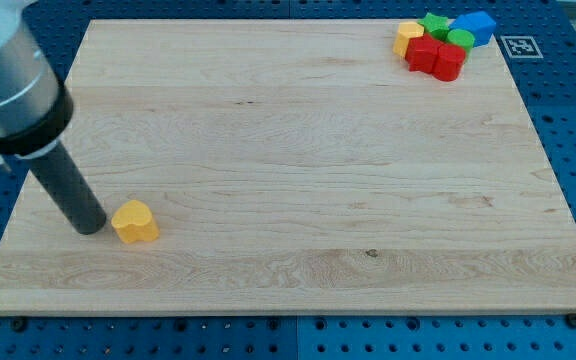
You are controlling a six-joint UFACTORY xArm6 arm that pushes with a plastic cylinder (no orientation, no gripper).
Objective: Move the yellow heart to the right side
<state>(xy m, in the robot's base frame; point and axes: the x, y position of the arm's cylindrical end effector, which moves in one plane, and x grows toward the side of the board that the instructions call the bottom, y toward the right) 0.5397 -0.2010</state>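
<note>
The yellow heart [135,222] lies on the wooden board [298,170] near the view's bottom left. My tip [92,229] rests on the board just to the left of the heart, touching or nearly touching its left side. The dark rod rises from there toward the view's top left corner.
A cluster of blocks sits at the board's top right corner: a yellow block [408,37], a green star-like block [434,25], a green round block [460,39], a blue block [477,26] and two red blocks [436,56]. A marker tag [519,46] lies on the blue pegboard beside them.
</note>
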